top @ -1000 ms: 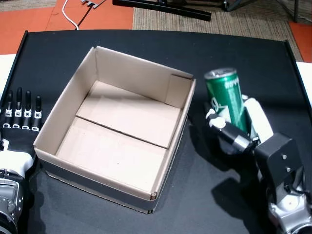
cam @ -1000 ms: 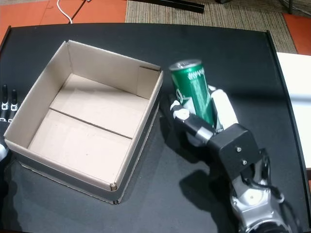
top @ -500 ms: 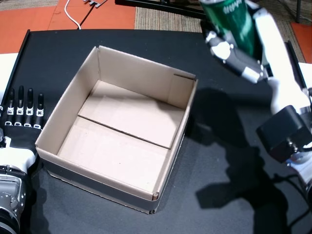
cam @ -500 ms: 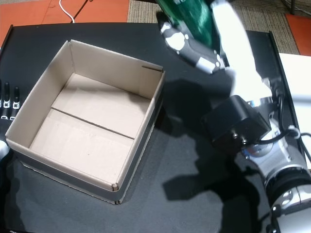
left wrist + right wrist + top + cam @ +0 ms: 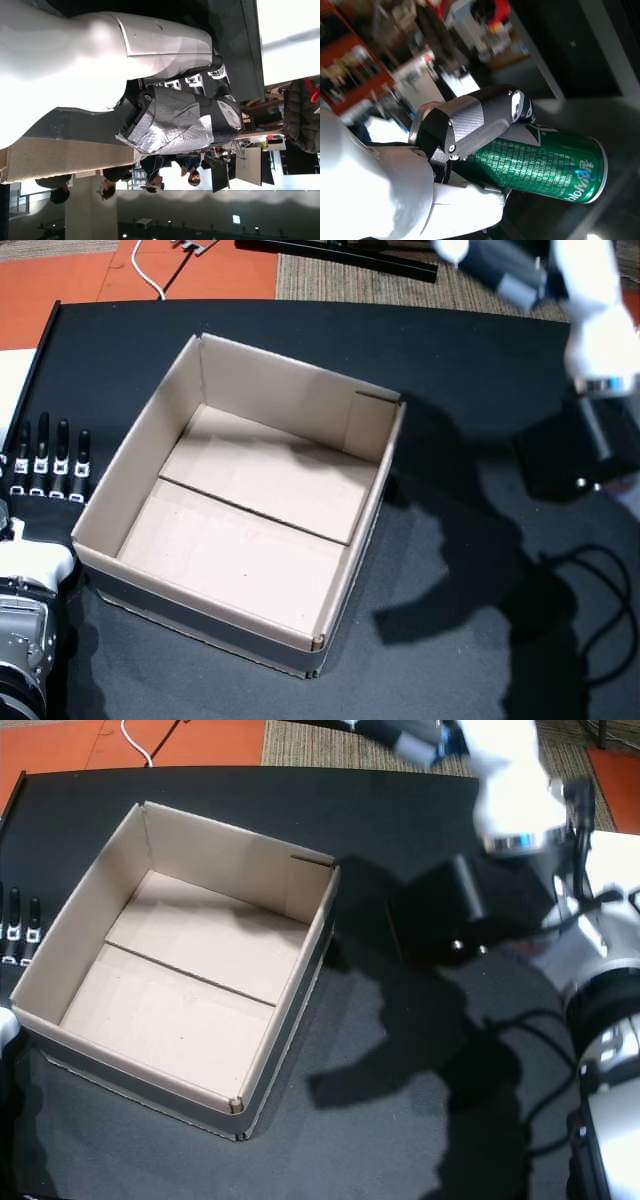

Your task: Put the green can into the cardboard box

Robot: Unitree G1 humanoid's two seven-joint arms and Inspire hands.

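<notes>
The green can point(image 5: 545, 165) shows only in the right wrist view, lying across my right hand point(image 5: 470, 130), whose fingers are shut on it. In both head views that hand point(image 5: 520, 270) point(image 5: 440, 735) is raised high at the top edge, above the table's far right, and the can is out of frame. The open cardboard box point(image 5: 290, 380) point(image 5: 230, 850) stands left of centre with nothing inside. My left hand point(image 5: 45, 465) point(image 5: 15, 930) hovers above the table beside the box's left wall, fingers straight and apart, holding nothing; the left wrist view shows it point(image 5: 175, 115) from behind.
A black table point(image 5: 470, 380) carries the box. A dark cable point(image 5: 600, 590) loops by my right arm. Orange floor with a white cable point(image 5: 150, 280) and carpet lie beyond the far edge. People point(image 5: 150, 177) stand in the room behind.
My right hand has lifted the can from the table right of the box, up and away, until it left the top of both head views. The left hand stayed put.
</notes>
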